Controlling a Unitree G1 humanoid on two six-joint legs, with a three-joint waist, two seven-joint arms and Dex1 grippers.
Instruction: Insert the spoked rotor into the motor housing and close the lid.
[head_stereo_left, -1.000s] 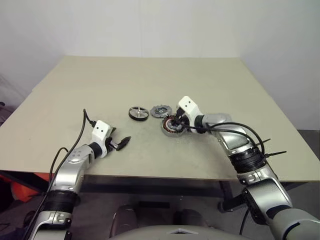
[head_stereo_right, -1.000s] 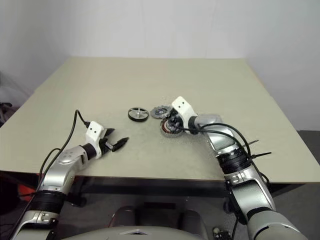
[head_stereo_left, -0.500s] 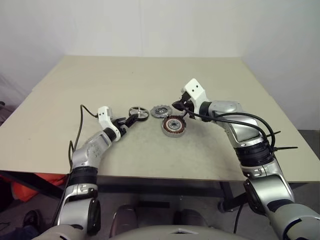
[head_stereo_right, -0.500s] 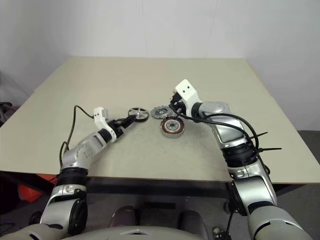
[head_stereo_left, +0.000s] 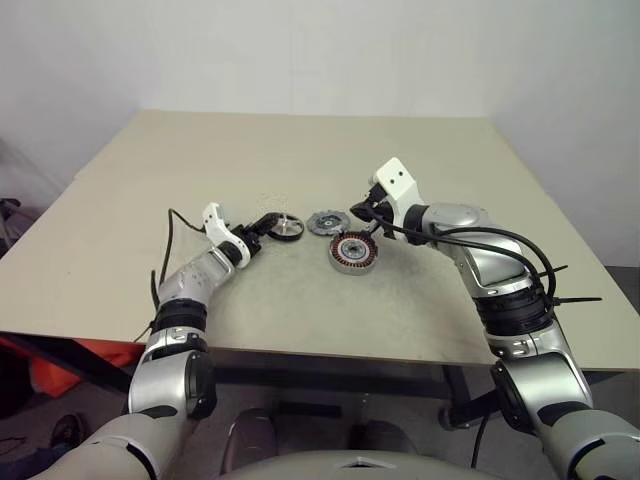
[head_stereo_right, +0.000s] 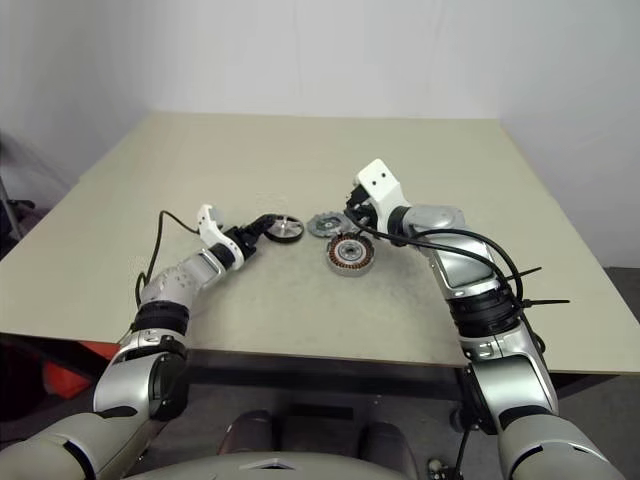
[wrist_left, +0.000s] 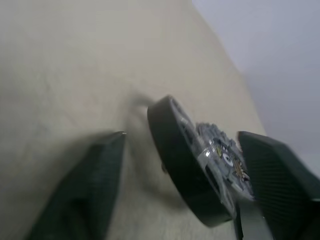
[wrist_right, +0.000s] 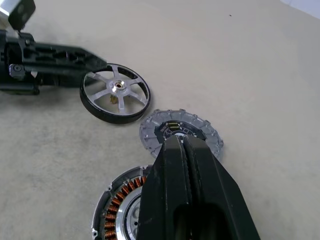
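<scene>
The step in hand is picking up the spoked rotor (head_stereo_left: 285, 228). The left pincer (head_stereo_left: 265, 226) has reached it on the desk (head_stereo_left: 200, 150), and its two black fingers (wrist_left: 95, 185) stand apart with the black rim between them. The gap is narrowing, but from the left wrist view I cannot say for sure that either pad presses the rim yet, so I take the hold as not made. The rotor seems tipped up on one edge there, though that may be only the angle.

The motor housing (head_stereo_left: 352, 251) lies flat just to the right of the rotor, windings up and cavity bare. The lid (head_stereo_left: 325, 222) rests flat just behind it, between rotor and right arm. The right pincer (head_stereo_left: 361, 211) hovers above lid and housing, fingers pressed together and holding nothing.

Next, the left fingers need to close firmly on the rim, lift the rotor level and carry it over the housing's central bearing.

Compared with a second ago, the left arm has swung in from the near desk edge to the rotor, and the right pincer has lifted off the housing.
</scene>
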